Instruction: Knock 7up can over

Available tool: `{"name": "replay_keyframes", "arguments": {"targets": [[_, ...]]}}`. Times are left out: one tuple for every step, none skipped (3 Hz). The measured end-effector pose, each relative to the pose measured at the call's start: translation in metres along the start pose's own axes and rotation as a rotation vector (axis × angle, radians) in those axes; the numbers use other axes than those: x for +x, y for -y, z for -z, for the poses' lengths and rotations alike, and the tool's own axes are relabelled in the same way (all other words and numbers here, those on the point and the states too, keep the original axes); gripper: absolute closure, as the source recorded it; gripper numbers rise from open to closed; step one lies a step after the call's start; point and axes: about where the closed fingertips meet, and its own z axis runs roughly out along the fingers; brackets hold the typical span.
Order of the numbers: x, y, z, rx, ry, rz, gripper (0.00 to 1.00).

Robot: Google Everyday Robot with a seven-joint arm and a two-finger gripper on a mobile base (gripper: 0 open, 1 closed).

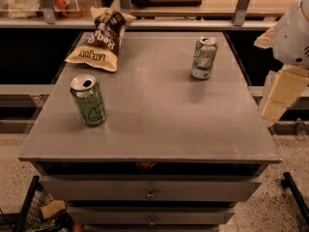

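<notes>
The 7up can (203,58), pale silver with green swirls and a silver top, stands upright on the far right part of the grey table (154,129). My gripper (280,94), pale yellowish under a white arm, hangs at the right edge of the view. It is just beyond the table's right edge, to the right of the can, a little nearer the front, and well apart from it. It holds nothing that I can see.
An all-green can (88,100) stands upright at the near left. A brown and yellow chips bag (101,40) lies at the far left. Drawers (150,192) sit under the tabletop. A wire basket (36,211) is on the floor at the lower left. Shelving runs behind the table.
</notes>
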Motion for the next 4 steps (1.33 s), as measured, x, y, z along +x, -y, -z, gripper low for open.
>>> {"name": "replay_keyframes", "arguments": {"targets": [[0.0,0.001,-0.001,0.003,0.002,0.0,0.0],[-0.001,0.006,0.001,0.022,0.029,-0.008,0.0],[0.005,0.027,-0.014,0.019,0.103,-0.041,0.0],[0.008,0.046,-0.038,-0.007,0.173,-0.076,0.0]]}}
